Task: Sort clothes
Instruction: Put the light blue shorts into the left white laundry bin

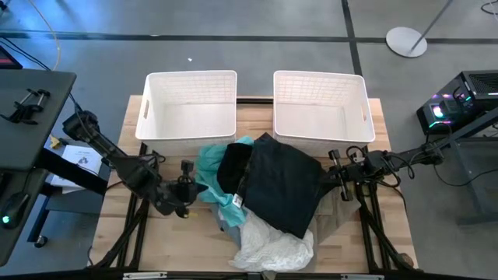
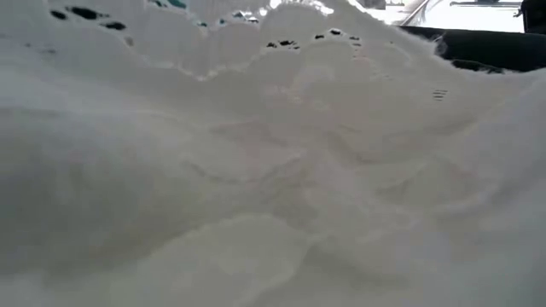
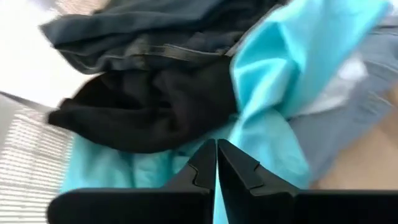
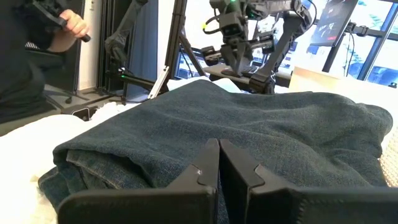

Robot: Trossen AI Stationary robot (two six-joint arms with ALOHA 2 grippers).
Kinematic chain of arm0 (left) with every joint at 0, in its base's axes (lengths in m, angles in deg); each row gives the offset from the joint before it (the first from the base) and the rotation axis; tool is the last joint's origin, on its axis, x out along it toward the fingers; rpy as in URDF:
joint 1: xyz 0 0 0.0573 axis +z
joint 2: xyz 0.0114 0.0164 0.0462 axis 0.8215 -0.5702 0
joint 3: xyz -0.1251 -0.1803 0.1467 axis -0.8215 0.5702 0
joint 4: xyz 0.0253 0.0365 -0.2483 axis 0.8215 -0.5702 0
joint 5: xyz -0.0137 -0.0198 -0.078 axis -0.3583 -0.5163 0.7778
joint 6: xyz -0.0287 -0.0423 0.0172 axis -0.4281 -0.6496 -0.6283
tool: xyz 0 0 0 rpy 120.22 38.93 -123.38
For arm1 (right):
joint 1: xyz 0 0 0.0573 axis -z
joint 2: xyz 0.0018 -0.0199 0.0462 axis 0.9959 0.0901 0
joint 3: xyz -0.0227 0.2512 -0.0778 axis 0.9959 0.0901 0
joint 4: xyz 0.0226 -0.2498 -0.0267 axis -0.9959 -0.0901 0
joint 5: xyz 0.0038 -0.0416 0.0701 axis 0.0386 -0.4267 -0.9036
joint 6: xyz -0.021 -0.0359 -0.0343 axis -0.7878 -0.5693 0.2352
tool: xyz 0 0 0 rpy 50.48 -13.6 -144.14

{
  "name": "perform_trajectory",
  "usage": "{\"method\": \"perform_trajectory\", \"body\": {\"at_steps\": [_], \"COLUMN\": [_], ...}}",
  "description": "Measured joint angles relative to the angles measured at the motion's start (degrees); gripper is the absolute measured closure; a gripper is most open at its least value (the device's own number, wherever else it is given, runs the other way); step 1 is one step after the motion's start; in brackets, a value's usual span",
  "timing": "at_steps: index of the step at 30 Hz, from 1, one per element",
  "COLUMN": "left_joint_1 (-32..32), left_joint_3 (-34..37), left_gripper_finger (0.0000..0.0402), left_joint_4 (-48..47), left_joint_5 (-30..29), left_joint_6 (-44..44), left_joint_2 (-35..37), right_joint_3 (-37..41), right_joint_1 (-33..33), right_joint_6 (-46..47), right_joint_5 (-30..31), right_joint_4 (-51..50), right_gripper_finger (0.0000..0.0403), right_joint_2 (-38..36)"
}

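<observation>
1. Clothes pile [image 1: 261,198]: heaped on the wooden table [image 1: 117,225], just in front of the two white baskets; taken as landmark for all items below.
2. Large black garment [image 1: 292,183]: tops the pile, its far edge touching the right basket [image 1: 319,105].
3. Smaller black garment [image 1: 232,167]: lies on the pile's left part, over the teal garment [image 1: 208,167] (teal spreads toward the left basket [image 1: 189,103]).
4. White garment [image 1: 268,247]: near edge of the pile; it fills the low view [image 2: 273,188].
5. Denim garment [image 3: 348,112]: light blue, beneath the teal one at the pile's left side.
6. Left gripper [image 1: 187,189]: arm stretched low across the table from the left, wrist tilted partway down, tip just beside the pile's teal edge; jaws pressed together w/ nothing between them [image 3: 216,163].
7. Right gripper [image 1: 336,173]: arm reaching in low from the right, tip at the pile's right edge against the large black garment; jaws likewise closed, empty [image 4: 217,163].
8. Person's hand [image 4: 73,23]: well beyond the pile, in the room behind (right wrist view only).
</observation>
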State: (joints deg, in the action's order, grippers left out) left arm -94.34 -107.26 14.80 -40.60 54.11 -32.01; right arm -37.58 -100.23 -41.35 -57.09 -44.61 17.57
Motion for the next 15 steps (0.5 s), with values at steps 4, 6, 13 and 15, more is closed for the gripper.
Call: {"method": "perform_trajectory", "body": {"at_steps": [4,6,13,15], "left_joint_1": [-2.32,-3.01,-3.16,-2.26], "left_joint_3": [-0.02,-0.04,4.36,6.21], "left_gripper_finger": [0.034,0.0307,0.0185,0.0159], "left_joint_4": [1.0,1.01,4.56,6.33], "left_joint_5": [2.06,3.04,1.5,0.42], "left_joint_6": [-2.3,-5.1,-9.62,-10.5], "left_joint_2": [-0.5,-0.48,-0.62,-0.79], "right_joint_3": [0.01,0.0,0.0,0.02], "right_joint_1": [0.0,0.0,0.01,0.0], "right_joint_6": [0.0,0.0,0.0,0.0], "right_joint_5": [-0.01,0.0,0.0,0.0], "right_joint_4": [0.0,0.0,0.0,0.0], "right_gripper_finger": [0.0402,0.0402,0.0402,0.0402], "right_joint_2": [0.0,0.0,0.0,0.0]}}
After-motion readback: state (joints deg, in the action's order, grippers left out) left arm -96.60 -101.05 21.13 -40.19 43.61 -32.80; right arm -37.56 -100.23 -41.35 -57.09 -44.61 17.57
